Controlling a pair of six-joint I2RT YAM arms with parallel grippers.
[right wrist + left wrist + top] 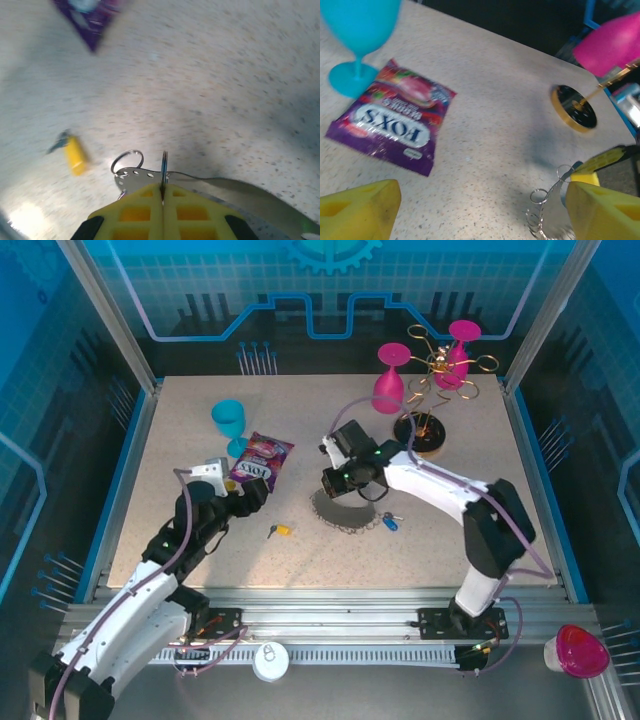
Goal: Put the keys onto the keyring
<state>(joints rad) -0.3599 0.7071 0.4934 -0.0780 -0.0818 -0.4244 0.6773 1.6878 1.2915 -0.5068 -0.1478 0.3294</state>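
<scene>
Right gripper (162,192): fingers pinched flat together on the thin wire of the keyring (163,170), gripping it edge-on. In the top view the keyring (345,510) is held up off the table (330,560) mid-scene, just on the near side of this gripper (340,483).

Left gripper (480,212): fingers wide apart, nothing between them. In the top view it sits (252,492) at the near edge of the candy bag (260,460).

Yellow key (280,531): flat on the table between my two hands, near and right of the left gripper, near and left of the ring. Long axis roughly left to right, yellow head toward the ring, blade pointing left. Right wrist view shows it (75,155) apart from the ring, touching nothing.

Blue key (388,521): just beside the ring's right side, under my right forearm.

Judgement: neither key is on the ring yet. The left gripper is free and closer to the yellow key, so the pickup falls to it; jaws should straddle the head across the key's width.

Surface: speckled, flat, matte. A flat key on it gives little edge to catch.

Room: bare table around the yellow key. The candy bag and blue goblet (229,422) stand farther off, so the approach is unobstructed.
</scene>
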